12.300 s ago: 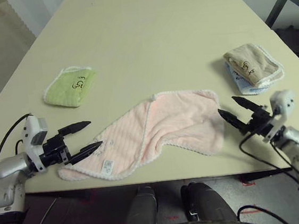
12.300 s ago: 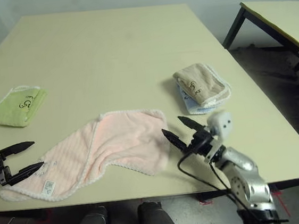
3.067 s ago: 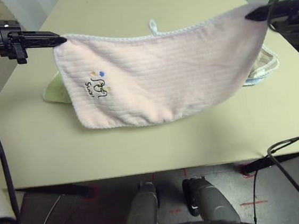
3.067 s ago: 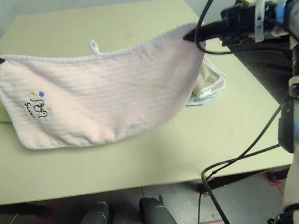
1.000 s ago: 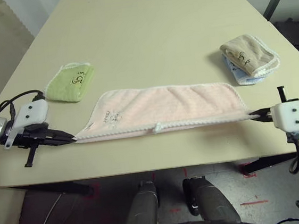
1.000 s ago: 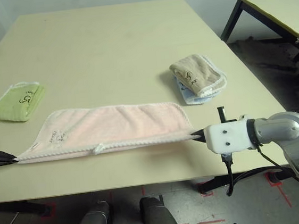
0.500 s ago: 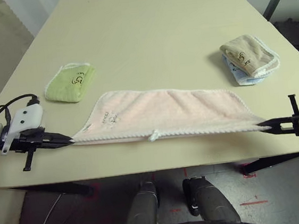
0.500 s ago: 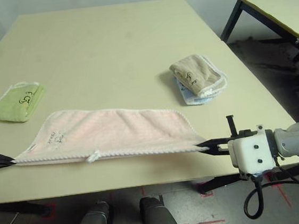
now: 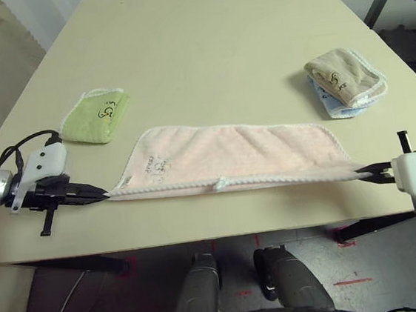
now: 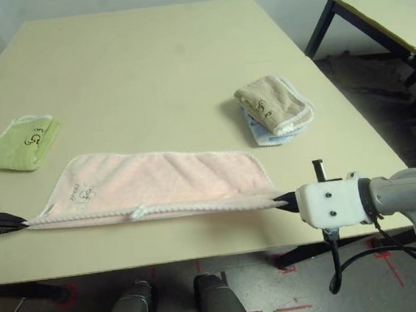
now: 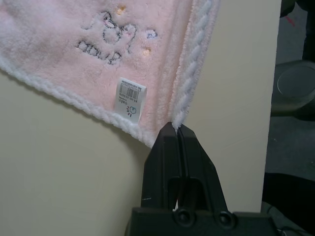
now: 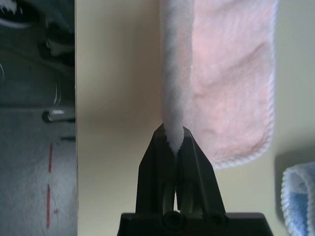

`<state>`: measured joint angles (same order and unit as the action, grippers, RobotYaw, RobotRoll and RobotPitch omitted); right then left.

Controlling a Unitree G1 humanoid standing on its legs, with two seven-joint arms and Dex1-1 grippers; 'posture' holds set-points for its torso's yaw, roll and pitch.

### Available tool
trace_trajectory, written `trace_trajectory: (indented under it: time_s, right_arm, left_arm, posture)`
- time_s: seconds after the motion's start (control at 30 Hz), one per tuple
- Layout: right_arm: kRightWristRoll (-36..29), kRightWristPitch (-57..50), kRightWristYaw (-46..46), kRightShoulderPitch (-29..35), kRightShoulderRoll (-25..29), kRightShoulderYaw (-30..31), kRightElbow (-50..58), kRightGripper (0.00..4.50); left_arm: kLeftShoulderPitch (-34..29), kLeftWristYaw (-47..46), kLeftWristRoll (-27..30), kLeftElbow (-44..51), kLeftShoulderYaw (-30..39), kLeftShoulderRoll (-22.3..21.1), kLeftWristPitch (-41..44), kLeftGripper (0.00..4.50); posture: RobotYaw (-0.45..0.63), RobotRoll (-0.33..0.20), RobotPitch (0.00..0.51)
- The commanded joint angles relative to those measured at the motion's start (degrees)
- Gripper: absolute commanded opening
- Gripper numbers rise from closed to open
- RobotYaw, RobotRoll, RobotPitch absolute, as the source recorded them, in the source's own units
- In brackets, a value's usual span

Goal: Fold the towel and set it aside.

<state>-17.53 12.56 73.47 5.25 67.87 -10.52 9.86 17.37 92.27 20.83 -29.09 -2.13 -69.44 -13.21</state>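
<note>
While pink towel [image 9: 230, 157] lies spread open near front edge of table [image 9: 204, 45], head views show left gripper [image 9: 102, 193] clamped on its left corner, right gripper [image 9: 367, 173] clamped on right corner; both fingertip pairs partly hidden by cloth. Green towel [image 9: 98, 116] well apart at left; beige towel [image 9: 345, 76] covers most of blue towel [image 9: 343, 109].
Left wrist view: fingers [image 11: 167, 152] pinch white trim; lettering [image 11: 106, 42] hard to read; care tag [image 11: 130, 98] print too small.
Right wrist view: fingers [image 12: 194, 157] grip doubled edge; far end cut off.
</note>
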Motion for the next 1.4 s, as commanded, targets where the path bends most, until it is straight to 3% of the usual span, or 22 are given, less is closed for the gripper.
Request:
trace_trajectory:
  time_s: [0.03, 0.3, 0.4, 0.5, 0.53, 0.57, 0.6, 0.7, 0.77, 0.87, 0.97, 1.03, 1.17, 1.27, 1.4]
  right_arm:
    - [-2.6, -1.3, 3.7, -1.0, 1.4, -1.8, -2.6, 0.0]
    - [-8.1, -7.7, 9.2, -1.2, 1.9, -1.0, 1.1, 0.0]
    - [-9.2, -9.9, 11.8, -0.2, 2.7, -1.7, 2.1, 0.0]
    - [-17.1, -24.5, 9.9, -6.1, 4.6, -1.3, 3.9, 0.0]
    - [-17.4, -29.4, 8.4, -13.8, 4.0, 1.3, 2.0, 0.0]
    - [-14.5, -31.7, 7.0, -23.7, 1.8, 4.9, -2.6, 0.0]
    - [-8.9, -32.0, 5.6, -34.9, -1.4, 9.2, -9.9, 0.0]
    - [2.5, -28.3, 3.3, -55.0, -8.1, 16.7, -27.0, 0.0]
    - [11.9, -20.3, -5.4, -71.2, -13.7, 20.1, -46.6, 0.0]
    - [22.0, -10.2, -20.9, -88.2, -18.0, 22.7, -69.5, 0.0]
    - [27.9, -3.1, -29.6, -94.9, -17.8, 24.6, -78.6, 0.0]
    - [29.1, -1.0, -31.4, -96.2, -17.5, 24.3, -80.9, 0.0]
    - [27.2, 5.3, -23.3, -89.5, -17.0, 22.9, -78.9, 0.0]
    - [23.2, 7.7, -13.7, -78.5, -16.8, 21.4, -70.1, 0.0]
    - [17.4, 4.6, -7.0, -58.8, -14.8, 19.3, -49.0, 0.0]
  left_arm:
    - [-0.4, 0.2, 1.3, -0.4, 0.7, -3.1, 0.8, 0.04]
    - [-6.0, 0.2, 7.8, 5.9, -1.4, -8.0, 7.1, 0.04]
    - [-10.4, 0.2, 12.6, 11.0, -1.2, -11.9, 12.8, 0.04]
    - [-12.0, 0.2, 19.9, 15.1, -0.8, -16.7, 20.9, 0.04]
    - [-7.8, 0.2, 22.1, 14.8, -1.1, -16.7, 24.5, 0.04]
    - [1.2, 0.2, 21.3, 11.4, -1.9, -13.8, 27.7, 0.04]
    - [13.6, 0.2, 16.3, 4.2, -3.6, -8.9, 28.7, 0.04]
    - [36.9, -2.3, 2.6, -13.8, -8.1, 0.5, 25.2, 0.04]
    - [50.8, -14.7, -7.5, -28.1, -10.4, 6.3, 17.6, 0.04]
    - [63.3, -34.2, -18.1, -40.9, -11.8, 11.1, 9.0, 0.04]
    - [68.4, -44.7, -24.7, -45.4, -12.7, 12.4, 4.2, 0.04]
    - [69.6, -47.2, -26.8, -46.5, -12.3, 12.5, 2.6, 0.04]
    - [65.7, -42.3, -28.6, -46.8, -11.9, 12.1, -0.9, 0.04]
    - [59.9, -35.4, -28.6, -46.2, -11.4, 11.9, -3.8, 0.04]
    - [51.4, -26.2, -26.5, -44.0, -9.3, 12.0, -7.2, 0.04]
  posture:
    - [-0.01, 0.0, 0.121]
    - [0.01, 0.0, 0.12]
    - [0.01, 0.0, 0.121]
    - [0.0, 0.0, 0.123]
    - [0.0, 0.0, 0.123]
    - [0.0, 0.0, 0.122]
    - [0.0, 0.0, 0.122]
    - [0.01, 0.0, 0.123]
    - [0.0, 0.0, 0.125]
    - [0.01, 0.0, 0.128]
    - [0.01, 0.0, 0.133]
    - [0.0, 0.0, 0.137]
    - [-0.01, 0.0, 0.143]
    - [-0.01, 0.0, 0.151]
    - [0.0, 0.0, 0.159]
